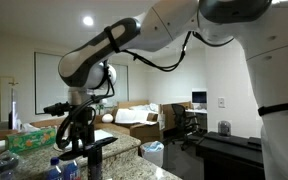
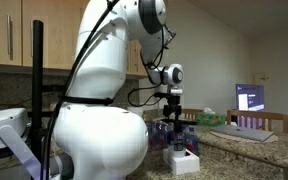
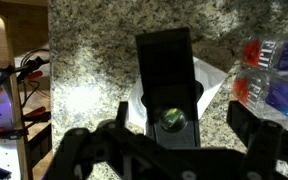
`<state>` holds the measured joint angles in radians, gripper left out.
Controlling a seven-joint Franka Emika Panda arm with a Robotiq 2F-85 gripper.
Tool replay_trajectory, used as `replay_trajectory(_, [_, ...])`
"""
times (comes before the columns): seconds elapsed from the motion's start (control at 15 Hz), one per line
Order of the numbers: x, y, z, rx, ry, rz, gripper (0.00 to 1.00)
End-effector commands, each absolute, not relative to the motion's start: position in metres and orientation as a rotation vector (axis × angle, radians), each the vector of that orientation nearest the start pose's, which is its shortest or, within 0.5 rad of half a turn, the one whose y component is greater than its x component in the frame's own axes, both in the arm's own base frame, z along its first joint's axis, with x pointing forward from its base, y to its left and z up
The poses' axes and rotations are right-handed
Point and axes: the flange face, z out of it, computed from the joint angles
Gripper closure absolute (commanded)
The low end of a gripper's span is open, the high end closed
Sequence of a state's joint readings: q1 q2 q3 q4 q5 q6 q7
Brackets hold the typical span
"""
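My gripper (image 3: 182,114) is open, its two black fingers spread wide on either side of a black rectangular block (image 3: 166,60). The block has a round greenish glass lens near its lower end and lies on top of a dark upright object on a white base (image 3: 212,92) on the speckled granite counter (image 3: 94,60). The gripper hangs just above the block; no contact shows. In both exterior views the gripper (image 1: 81,128) (image 2: 173,112) points down over the counter. The white base with the black block (image 2: 182,160) shows below it.
Plastic water bottles with red and blue labels (image 3: 274,80) stand close to the right finger; they also show in both exterior views (image 1: 69,165) (image 2: 164,135). A green packet (image 1: 34,135) lies on the counter. Cables and a wooden edge (image 3: 14,90) lie past the counter edge. A lit monitor (image 2: 250,97) stands behind.
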<state>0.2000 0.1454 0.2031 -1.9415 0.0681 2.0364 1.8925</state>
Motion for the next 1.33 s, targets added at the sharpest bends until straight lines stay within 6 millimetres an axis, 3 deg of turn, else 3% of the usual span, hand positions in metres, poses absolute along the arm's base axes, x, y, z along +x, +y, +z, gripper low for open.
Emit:
replay_trajectory(0.0, [0.541, 0.233, 0.4, -2.345, 2.129, 0.14, 0.27])
replay_trajectory(0.6, [0.537, 0.241, 0.408, -2.416, 2.075, 0.028, 0.85])
replay_trajectory(0.87, [0.535, 0.246, 0.423, -2.44, 2.031, 0.041, 0.95])
replay_trajectory(1.27, [0.535, 0.245, 0.439, -2.444, 1.998, 0.024, 0.89])
